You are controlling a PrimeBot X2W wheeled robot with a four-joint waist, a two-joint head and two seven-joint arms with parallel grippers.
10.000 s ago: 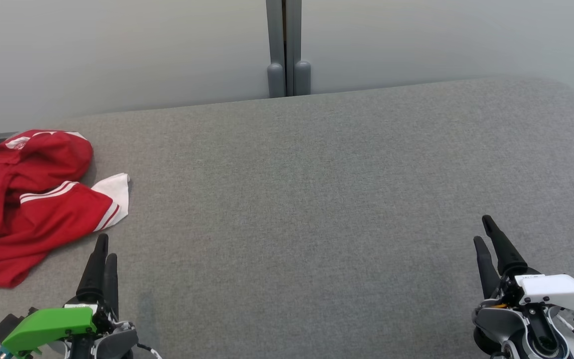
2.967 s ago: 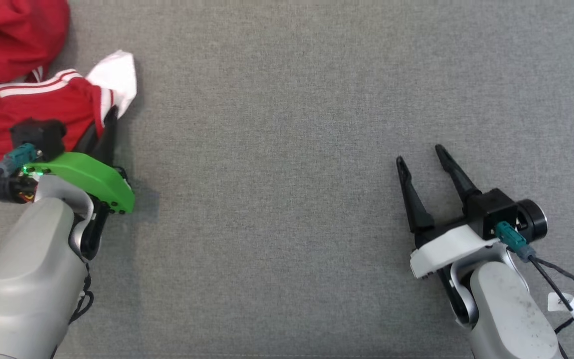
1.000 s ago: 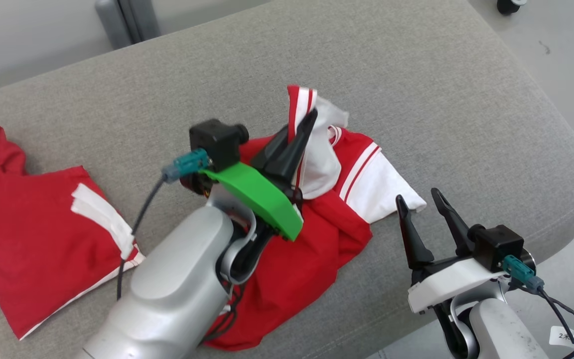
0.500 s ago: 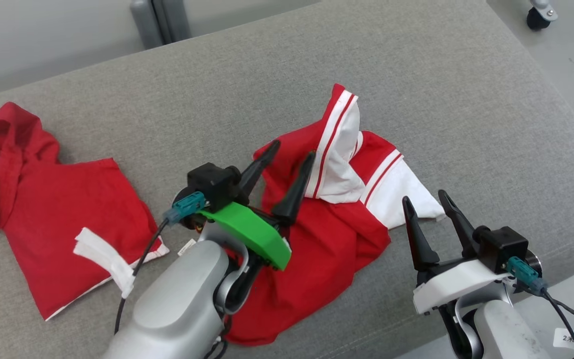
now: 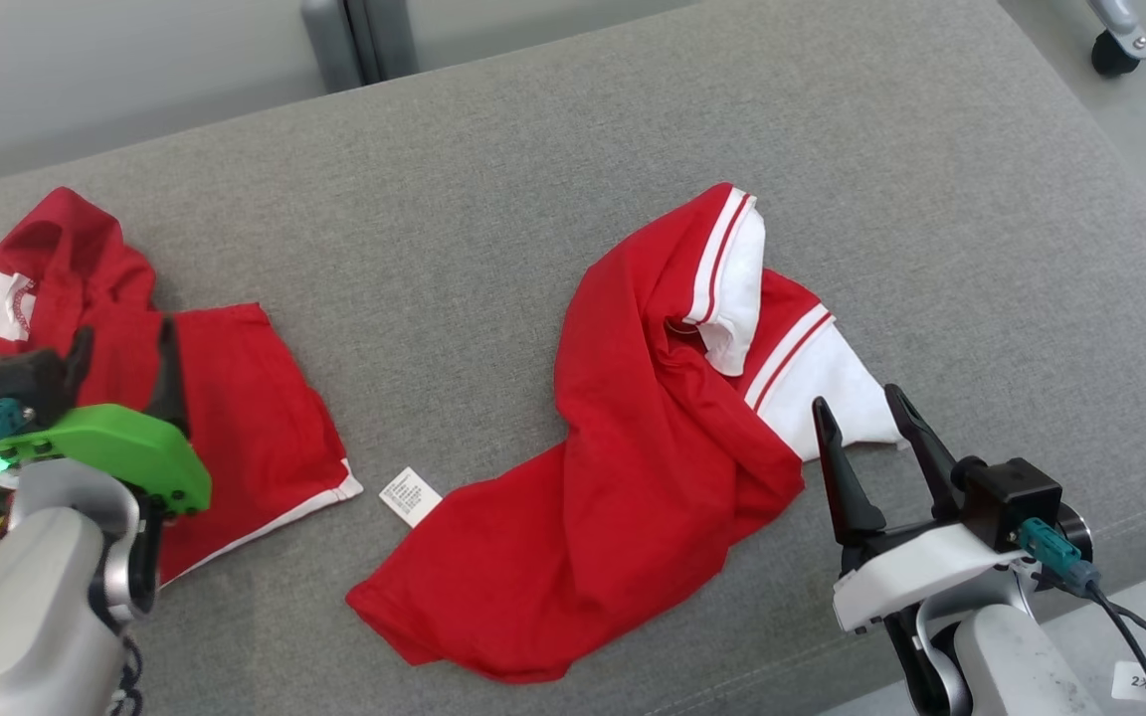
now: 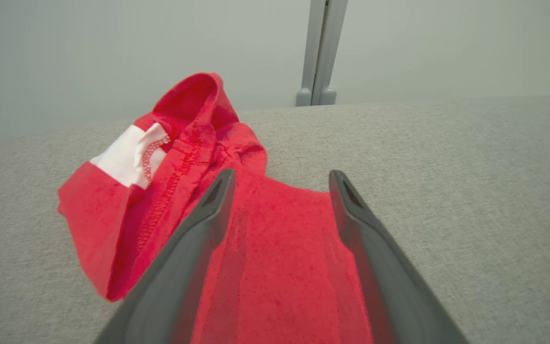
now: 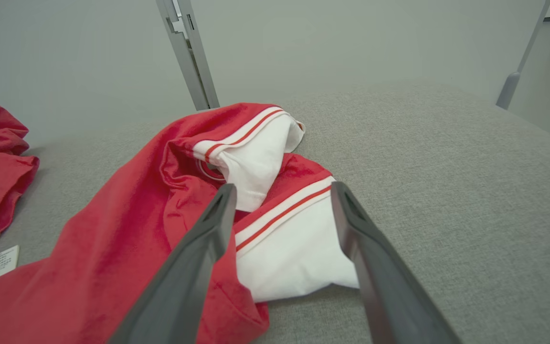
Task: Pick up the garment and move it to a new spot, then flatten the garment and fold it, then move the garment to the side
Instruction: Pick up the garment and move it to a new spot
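Note:
A crumpled red garment [image 5: 633, 467] with white striped sleeves lies right of centre on the grey padded surface [image 5: 493, 199]. My right gripper [image 5: 857, 398] is open just in front of its white sleeve [image 5: 822, 383], nothing between the fingers. In the right wrist view that gripper [image 7: 284, 186] points over the sleeve [image 7: 294, 248] and the red cloth [image 7: 112, 239]. My left gripper [image 5: 125, 330] is open above a second red garment [image 5: 245, 418] at the left. The left wrist view has its fingers [image 6: 282, 174] spread over that red cloth [image 6: 284, 267].
A white label tag [image 5: 410, 495] lies between the two garments. The surface's rounded edge runs down the right, with floor and a caster wheel [image 5: 1115, 50] beyond. A grey post [image 5: 354, 40] stands against the wall at the back.
My left gripper let go of the striped garment, which slumped flat, then swung left to hang over the second red garment. The right gripper stayed open in place. The camera shifted a little.

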